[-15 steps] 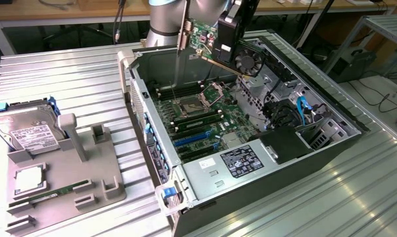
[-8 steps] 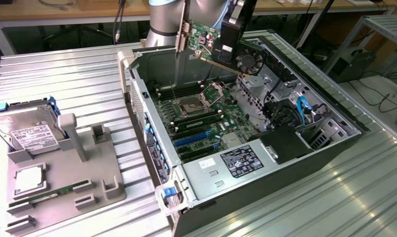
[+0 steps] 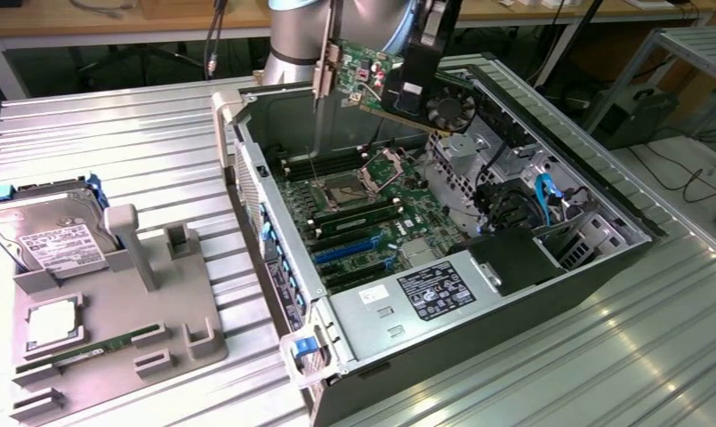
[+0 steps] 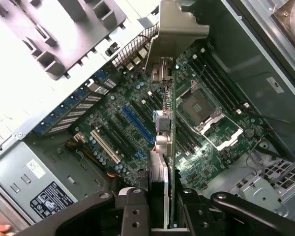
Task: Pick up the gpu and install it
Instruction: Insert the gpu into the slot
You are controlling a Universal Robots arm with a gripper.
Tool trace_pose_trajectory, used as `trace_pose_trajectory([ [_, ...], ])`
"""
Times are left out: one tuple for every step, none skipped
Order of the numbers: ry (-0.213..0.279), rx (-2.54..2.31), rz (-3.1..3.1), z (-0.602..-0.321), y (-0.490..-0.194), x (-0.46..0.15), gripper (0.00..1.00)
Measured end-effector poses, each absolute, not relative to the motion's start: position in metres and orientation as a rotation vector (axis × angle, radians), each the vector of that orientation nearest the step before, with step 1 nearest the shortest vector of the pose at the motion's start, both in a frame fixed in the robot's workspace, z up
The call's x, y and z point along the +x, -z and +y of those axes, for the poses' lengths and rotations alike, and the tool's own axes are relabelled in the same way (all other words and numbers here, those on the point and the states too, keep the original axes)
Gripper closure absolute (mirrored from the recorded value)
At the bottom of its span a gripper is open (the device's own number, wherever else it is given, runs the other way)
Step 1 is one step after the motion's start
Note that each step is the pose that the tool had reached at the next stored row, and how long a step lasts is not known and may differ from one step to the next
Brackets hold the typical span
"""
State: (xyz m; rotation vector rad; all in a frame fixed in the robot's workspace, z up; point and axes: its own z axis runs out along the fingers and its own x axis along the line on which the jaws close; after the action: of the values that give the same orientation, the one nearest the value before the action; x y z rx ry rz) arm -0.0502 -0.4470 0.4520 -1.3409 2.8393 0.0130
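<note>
We see an open case (image 3: 248, 169) lying on a ribbed metal table (image 3: 132, 133), its motherboard (image 3: 370, 227) facing up, with a socket (image 3: 343, 191) and a blue slot (image 3: 346, 252). The power supply (image 3: 435, 289) sits at the near end, and blue cables (image 3: 545, 200) lie towards the exterior view's right. On the exterior view's left, a grey holder (image 3: 156, 311) carries a hard drive (image 3: 55, 236), a chip (image 3: 52, 322) and a RAM stick (image 3: 91, 353).

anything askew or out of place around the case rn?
Nothing damaged or spilled. The gpu hangs tilted above the open PC case, clamped in the gripper, not in a slot. The CPU socket looks empty, with its retention frame flipped open.
</note>
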Motion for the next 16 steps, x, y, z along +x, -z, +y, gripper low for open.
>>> trace_pose_trajectory([
  [-0.013, -1.355, 2.832, -0.4470, -0.4520, -0.0502, 0.73],
  [-0.013, -1.370, 2.826, -0.4470, -0.4520, -0.0502, 0.73],
  [-0.013, -1.384, 2.819, -0.4470, -0.4520, -0.0502, 0.73],
  [-0.013, -1.401, 2.810, -0.4470, -0.4520, -0.0502, 0.73],
  [-0.013, -1.415, 2.803, -0.4470, -0.4520, -0.0502, 0.73],
  [-0.013, -1.434, 2.794, -0.4470, -0.4520, -0.0502, 0.73],
  [-0.013, -1.448, 2.787, -0.4470, -0.4520, -0.0502, 0.73],
  [-0.013, -1.467, 2.776, -0.4470, -0.4519, -0.0502, 0.73],
  [-0.013, -1.483, 2.768, -0.4470, -0.4520, -0.0502, 0.73],
  [-0.013, -1.499, 2.759, -0.4470, -0.4519, -0.0502, 0.73],
  [-0.013, -1.513, 2.752, -0.4470, -0.4519, -0.0502, 0.73],
  [-0.013, -1.528, 2.744, -0.4470, -0.4520, -0.0502, 0.73],
  [-0.013, -1.543, 2.735, -0.4470, -0.4520, -0.0502, 0.73],
  [-0.013, -1.556, 2.728, -0.4470, -0.4520, -0.0502, 0.73],
  [-0.013, -1.571, 2.719, -0.4470, -0.4520, -0.0502, 0.73],
  [-0.013, -1.585, 2.712, -0.4470, -0.4520, -0.0502, 0.73],
])
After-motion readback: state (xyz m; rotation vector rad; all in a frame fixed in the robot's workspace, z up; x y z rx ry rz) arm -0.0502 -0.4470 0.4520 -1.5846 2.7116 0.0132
